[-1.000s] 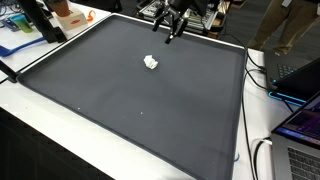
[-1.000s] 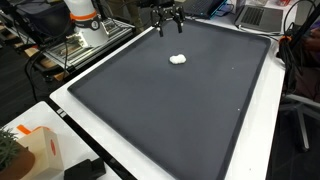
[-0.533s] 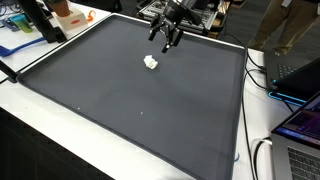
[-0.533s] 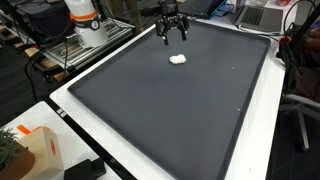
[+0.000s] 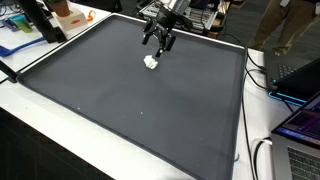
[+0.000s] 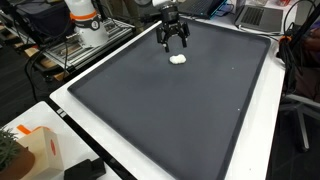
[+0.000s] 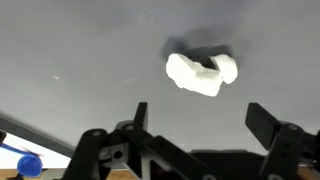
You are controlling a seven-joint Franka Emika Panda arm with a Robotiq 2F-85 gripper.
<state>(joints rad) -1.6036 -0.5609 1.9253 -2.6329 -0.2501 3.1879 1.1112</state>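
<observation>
My end effector [image 5: 158, 42] hovers with its jaws wide apart, holding nothing, over the dark grey mat [image 5: 130, 110] on the table. In the wrist view the small white crumpled lump [image 7: 200, 74] lies just beyond it at 12 o'clock. A purple-lit laptop [image 5: 300, 125] sits well apart at 4 o'clock.

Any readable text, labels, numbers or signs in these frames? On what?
None can be read.
White lump and dark mat: no print on either.
Orange-and-white box: too small to read anything.
Laptop screen: only a blurred glow.
</observation>
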